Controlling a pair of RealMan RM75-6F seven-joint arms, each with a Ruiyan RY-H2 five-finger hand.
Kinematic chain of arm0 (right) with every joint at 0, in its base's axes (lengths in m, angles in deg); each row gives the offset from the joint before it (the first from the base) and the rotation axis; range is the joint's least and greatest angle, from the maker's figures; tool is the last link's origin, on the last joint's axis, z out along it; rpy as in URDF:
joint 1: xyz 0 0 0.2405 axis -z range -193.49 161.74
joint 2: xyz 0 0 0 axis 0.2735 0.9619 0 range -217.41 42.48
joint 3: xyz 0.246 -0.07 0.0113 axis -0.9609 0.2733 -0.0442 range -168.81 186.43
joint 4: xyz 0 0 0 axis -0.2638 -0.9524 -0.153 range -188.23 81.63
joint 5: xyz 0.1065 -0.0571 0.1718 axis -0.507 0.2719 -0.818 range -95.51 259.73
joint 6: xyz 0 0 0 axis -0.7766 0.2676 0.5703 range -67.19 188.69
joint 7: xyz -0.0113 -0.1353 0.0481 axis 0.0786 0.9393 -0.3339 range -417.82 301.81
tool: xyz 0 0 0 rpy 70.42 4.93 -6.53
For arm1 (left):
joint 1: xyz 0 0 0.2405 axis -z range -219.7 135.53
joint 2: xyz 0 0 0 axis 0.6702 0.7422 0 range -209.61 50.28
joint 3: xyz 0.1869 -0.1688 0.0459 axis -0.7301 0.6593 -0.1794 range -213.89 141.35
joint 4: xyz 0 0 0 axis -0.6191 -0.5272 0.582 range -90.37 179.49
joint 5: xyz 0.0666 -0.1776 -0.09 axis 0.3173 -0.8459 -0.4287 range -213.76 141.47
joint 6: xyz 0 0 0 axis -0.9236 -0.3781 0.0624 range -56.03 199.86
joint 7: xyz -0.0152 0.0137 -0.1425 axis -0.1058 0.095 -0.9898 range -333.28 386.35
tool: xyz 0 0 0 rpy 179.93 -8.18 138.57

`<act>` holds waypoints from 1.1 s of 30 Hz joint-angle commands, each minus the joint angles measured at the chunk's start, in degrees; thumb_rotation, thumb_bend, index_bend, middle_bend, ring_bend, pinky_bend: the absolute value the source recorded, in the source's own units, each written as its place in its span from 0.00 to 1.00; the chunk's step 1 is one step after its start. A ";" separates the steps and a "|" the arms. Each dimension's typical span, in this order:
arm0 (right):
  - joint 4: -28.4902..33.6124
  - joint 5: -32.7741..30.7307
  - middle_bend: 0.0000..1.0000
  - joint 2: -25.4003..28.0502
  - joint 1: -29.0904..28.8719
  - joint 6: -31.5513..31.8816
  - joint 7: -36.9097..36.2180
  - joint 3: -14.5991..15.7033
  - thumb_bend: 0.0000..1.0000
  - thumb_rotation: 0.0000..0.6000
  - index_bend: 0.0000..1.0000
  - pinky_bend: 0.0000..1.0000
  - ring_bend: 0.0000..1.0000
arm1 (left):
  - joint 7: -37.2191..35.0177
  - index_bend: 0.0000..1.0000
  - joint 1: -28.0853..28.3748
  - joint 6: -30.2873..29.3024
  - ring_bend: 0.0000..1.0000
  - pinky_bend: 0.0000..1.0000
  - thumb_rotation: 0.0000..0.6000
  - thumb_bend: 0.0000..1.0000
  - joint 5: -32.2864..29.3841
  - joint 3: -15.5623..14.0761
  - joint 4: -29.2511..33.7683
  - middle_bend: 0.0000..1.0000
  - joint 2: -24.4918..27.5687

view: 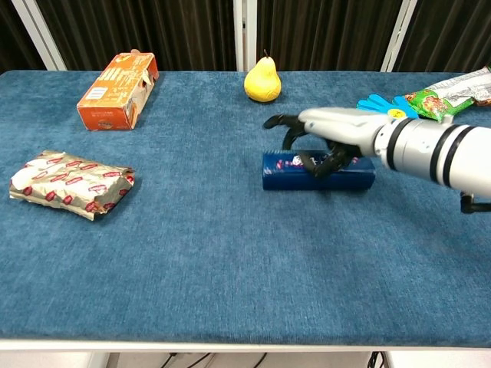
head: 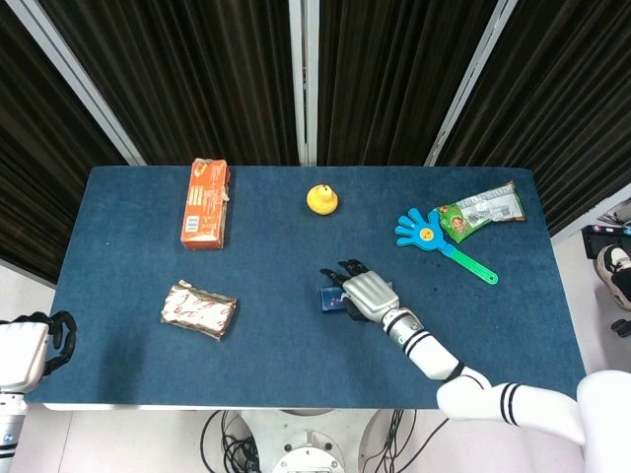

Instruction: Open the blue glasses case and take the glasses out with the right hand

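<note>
The blue glasses case (view: 285, 170) lies crosswise on the blue table (view: 230, 261), right of the middle, with its lid down. My right hand (view: 326, 134) lies over its top, dark fingers curled down its near side, pushing it. From above, the right hand (head: 363, 293) covers most of the case (head: 329, 300), and only the case's left end shows. The glasses themselves are not visible. My left hand (head: 25, 351) hangs off the table's near left corner, fingers curled in, holding nothing.
An orange box (view: 117, 90) lies at the back left and a foil-wrapped packet (view: 71, 184) at the left. A yellow pear (view: 262, 79) stands at the back middle. A blue hand-shaped clapper (head: 424, 231) and a green snack bag (head: 480, 211) lie at the back right.
</note>
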 commanded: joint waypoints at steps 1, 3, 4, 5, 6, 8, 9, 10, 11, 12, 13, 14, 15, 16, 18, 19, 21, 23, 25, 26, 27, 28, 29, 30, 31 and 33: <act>1.64 1.34 0.27 0.26 -0.26 0.98 1.50 1.33 0.55 1.00 0.00 0.00 0.01 | -0.16 0.70 -0.01 0.01 0.55 0.57 1.00 0.36 0.05 -0.03 -0.04 0.71 0.05; 2.44 1.87 0.26 0.87 0.05 2.27 1.86 1.55 0.44 1.00 0.00 0.00 0.01 | -0.26 0.70 0.00 0.06 0.55 0.57 1.00 0.36 0.07 -0.05 -0.05 0.71 0.10; 2.77 2.29 0.26 1.31 0.31 3.24 1.97 1.62 0.39 1.00 0.00 0.00 0.01 | -0.31 0.70 0.02 0.09 0.55 0.57 1.00 0.36 0.09 -0.06 -0.05 0.71 0.12; 2.92 2.73 0.26 1.65 0.50 4.03 2.05 1.66 0.33 1.00 0.00 0.00 0.01 | -0.36 0.70 0.03 0.11 0.55 0.57 1.00 0.36 0.09 -0.07 -0.04 0.71 0.15; 3.01 3.26 0.26 2.00 0.69 4.78 2.14 1.76 0.29 1.00 0.00 0.00 0.01 | -0.38 0.70 0.04 0.14 0.55 0.57 1.00 0.36 0.10 -0.07 0.00 0.71 0.18; 3.18 4.48 0.26 3.01 1.07 6.09 2.47 2.20 0.23 1.00 0.01 0.00 0.01 | -0.41 0.70 0.05 0.18 0.55 0.57 1.00 0.36 0.11 -0.09 0.06 0.71 0.22; 3.22 4.88 0.25 3.39 1.22 6.47 2.63 2.46 0.22 1.00 0.02 0.00 0.01 | -0.42 0.70 0.06 0.19 0.55 0.57 1.00 0.36 0.11 -0.09 0.08 0.71 0.23; 3.31 5.18 0.25 3.91 1.35 6.73 2.85 2.78 0.21 1.00 0.03 0.00 0.01 | -0.38 0.70 0.06 0.21 0.55 0.57 1.00 0.36 0.08 -0.08 0.10 0.71 0.24; 3.37 5.29 0.25 4.25 1.39 6.73 2.96 3.01 0.21 1.00 0.04 0.00 0.01 | -0.30 0.70 0.07 0.22 0.55 0.57 1.00 0.36 0.07 -0.08 0.10 0.71 0.23; 3.41 5.28 0.25 4.56 1.40 6.59 3.04 3.22 0.21 1.00 0.05 0.00 0.01 | -0.21 0.70 0.08 0.22 0.55 0.57 1.00 0.36 0.05 -0.07 0.09 0.71 0.21; 3.39 5.15 0.25 4.85 1.37 6.35 3.02 3.41 0.21 1.00 0.07 0.00 0.01 | -0.15 0.70 0.07 0.21 0.55 0.57 1.00 0.36 0.03 -0.06 0.10 0.71 0.18; 3.34 5.02 0.25 4.97 1.34 6.19 2.90 3.48 0.22 1.00 0.08 0.00 0.01 | -0.13 0.70 0.07 0.19 0.55 0.57 1.00 0.36 0.01 -0.04 0.11 0.71 0.16; 3.23 4.92 0.24 5.02 1.30 6.05 2.72 3.53 0.24 1.00 0.08 0.00 0.01 | -0.11 0.70 0.06 0.17 0.55 0.57 1.00 0.36 0.00 -0.04 0.11 0.71 0.15; 3.06 4.84 0.24 5.07 1.23 5.85 2.46 3.59 0.27 1.00 0.09 0.00 0.01 | -0.07 0.70 0.05 0.15 0.55 0.57 1.00 0.36 0.00 -0.04 0.10 0.71 0.13; 2.86 4.82 0.24 5.13 1.13 5.63 1.95 3.64 0.31 1.00 0.10 0.00 0.01 | -0.05 0.70 0.04 0.14 0.55 0.57 1.00 0.36 -0.02 -0.03 0.08 0.71 0.11; 2.73 4.89 0.24 5.19 1.06 5.50 1.67 3.69 0.33 1.00 0.10 0.00 0.01 | -0.04 0.70 0.05 0.14 0.55 0.57 1.00 0.36 -0.02 -0.02 0.08 0.71 0.10; 2.58 4.90 0.24 5.34 0.91 5.24 1.46 3.79 0.35 1.00 0.11 0.00 0.01 | -0.02 0.70 0.06 0.16 0.55 0.57 1.00 0.36 -0.07 0.00 0.07 0.71 0.09; 2.44 4.82 0.24 5.47 0.75 5.04 1.39 3.87 0.37 1.00 0.12 0.00 0.01 | -0.02 0.70 0.07 0.19 0.55 0.57 1.00 0.36 -0.09 0.00 0.09 0.71 0.10; 2.51 4.60 0.24 5.67 0.65 4.88 1.32 3.90 0.39 1.00 0.12 0.00 0.01 | -0.03 0.70 0.07 0.20 0.55 0.57 1.00 0.36 -0.10 0.00 0.11 0.71 0.12; 2.54 4.53 0.24 5.71 0.65 4.87 1.30 3.97 0.39 1.00 0.12 0.00 0.01 | -0.05 0.70 0.06 0.20 0.55 0.57 1.00 0.36 -0.09 -0.01 0.12 0.71 0.12; 2.58 4.52 0.24 5.78 0.67 4.91 1.30 4.08 0.39 1.00 0.12 0.00 0.01 | -0.08 0.70 0.06 0.19 0.55 0.57 1.00 0.36 -0.08 -0.01 0.14 0.71 0.13; 2.66 4.54 0.24 5.88 0.69 4.92 1.26 4.17 0.39 1.00 0.12 0.00 0.01 | -0.10 0.70 0.06 0.20 0.55 0.57 1.00 0.36 -0.08 -0.02 0.14 0.71 0.15; 2.76 4.59 0.24 5.98 0.75 4.96 1.18 4.29 0.39 1.00 0.12 0.00 0.01 | -0.10 0.70 0.06 0.21 0.55 0.57 1.00 0.36 -0.09 -0.02 0.14 0.71 0.15; 2.87 4.69 0.24 6.08 0.83 5.04 1.10 4.44 0.39 1.00 0.12 0.00 0.01 | -0.11 0.70 0.07 0.23 0.55 0.57 1.00 0.36 -0.09 -0.03 0.14 0.71 0.16; 3.06 4.90 0.24 6.32 0.93 5.15 0.99 4.62 0.39 1.00 0.12 0.00 0.01 | -0.16 0.70 0.06 0.23 0.55 0.57 1.00 0.36 -0.09 -0.03 0.14 0.71 0.17; 3.27 5.17 0.24 6.69 1.09 5.26 0.82 4.95 0.38 1.00 0.12 0.00 0.01 | -0.21 0.70 0.07 0.26 0.55 0.57 1.00 0.36 -0.09 -0.03 0.14 0.71 0.19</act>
